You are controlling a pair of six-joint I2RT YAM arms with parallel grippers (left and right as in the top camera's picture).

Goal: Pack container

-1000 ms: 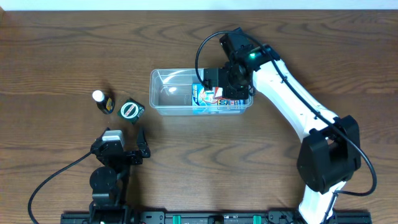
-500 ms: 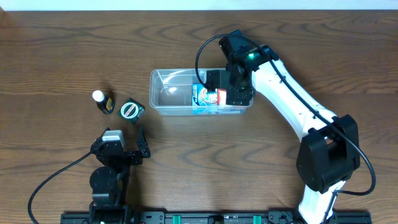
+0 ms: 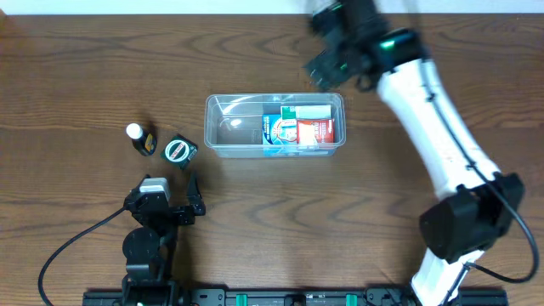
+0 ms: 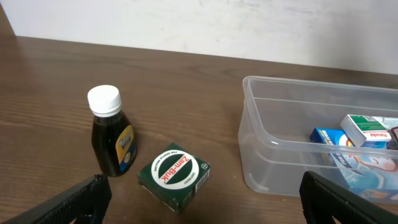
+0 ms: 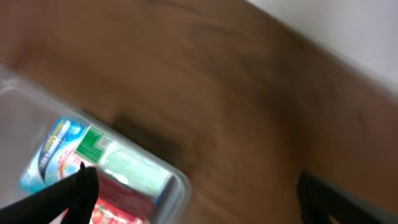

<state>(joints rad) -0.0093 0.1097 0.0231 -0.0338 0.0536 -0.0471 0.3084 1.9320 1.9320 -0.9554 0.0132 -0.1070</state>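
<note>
Left gripper sits empty, fingers spread wide, with the dark bottle and green box just ahead. The clear container lies ahead to its right, long side running left to right. Beyond its far corner hangs the right gripper, fingers apart, farther from those two.

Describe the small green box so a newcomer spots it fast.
Find the clear container in the middle of the table and look just off its left end. Two small items sit there; the green box is the nearer one. Unlike the white-capped dark bottle beside it, it is squat, with a round white Zam-Buk label on top.
</note>
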